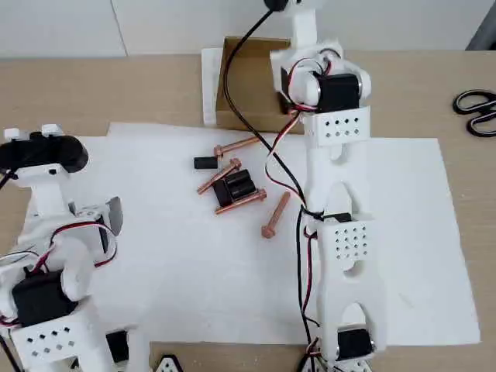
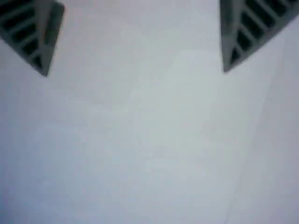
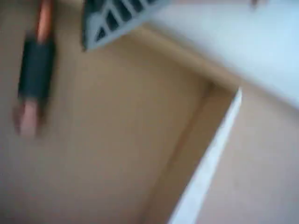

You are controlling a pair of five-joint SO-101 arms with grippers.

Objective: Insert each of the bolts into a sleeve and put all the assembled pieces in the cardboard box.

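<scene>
Several copper bolts (image 1: 241,201) lie loose on the white sheet (image 1: 194,271), among them one (image 1: 276,215) off to the right. Black sleeves (image 1: 235,187) sit among them, and one small sleeve (image 1: 205,163) lies apart. My right arm's wrist (image 1: 322,81) hangs over the cardboard box (image 1: 248,85). In the right wrist view, a bolt inside a black sleeve (image 3: 35,70) shows against the box floor (image 3: 107,140), apart from my one visible finger (image 3: 117,18). My left gripper (image 2: 135,70) stands open over bare sheet at the left (image 1: 108,217), holding nothing.
Black scissors (image 1: 477,108) lie on the wooden table at the far right. A black cable (image 1: 256,132) runs from the box area across the sheet beside the right arm. The sheet's lower middle is bare.
</scene>
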